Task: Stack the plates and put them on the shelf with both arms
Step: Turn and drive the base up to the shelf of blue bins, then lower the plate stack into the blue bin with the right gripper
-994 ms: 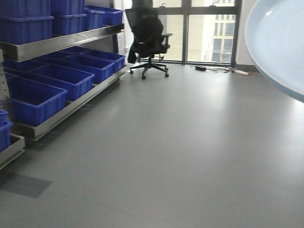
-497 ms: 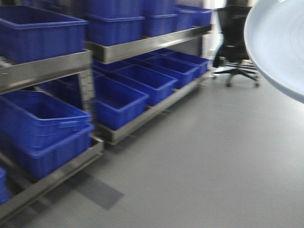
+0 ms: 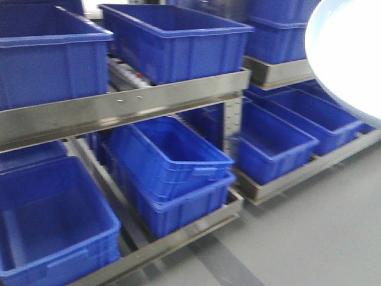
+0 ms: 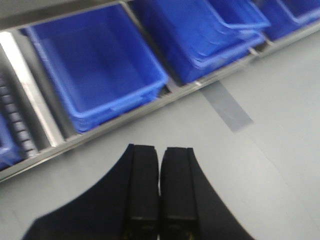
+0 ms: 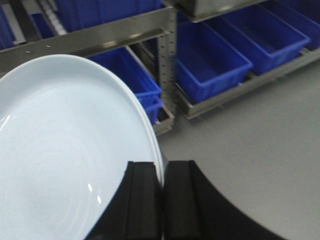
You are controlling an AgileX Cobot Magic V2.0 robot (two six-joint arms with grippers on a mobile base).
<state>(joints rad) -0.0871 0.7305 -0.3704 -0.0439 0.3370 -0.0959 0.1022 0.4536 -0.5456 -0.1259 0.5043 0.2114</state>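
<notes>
The shelf [image 3: 119,108] is now faced closer, plates [image 5: 65,150] clamped in the right gripper [image 5: 161,172], the left gripper [image 4: 160,156] closed empty

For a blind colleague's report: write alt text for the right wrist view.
A large pale blue-white plate fills the left of the picture, its rim pinched in the black right claw at the bottom edge. Behind it stands a steel shelf holding blue crates, on a grey floor.

Pale blue-white plates [image 5: 65,150] — deep blue crates [image 3: 178,53], grey steel shelf [image 3: 119,110].
</notes>
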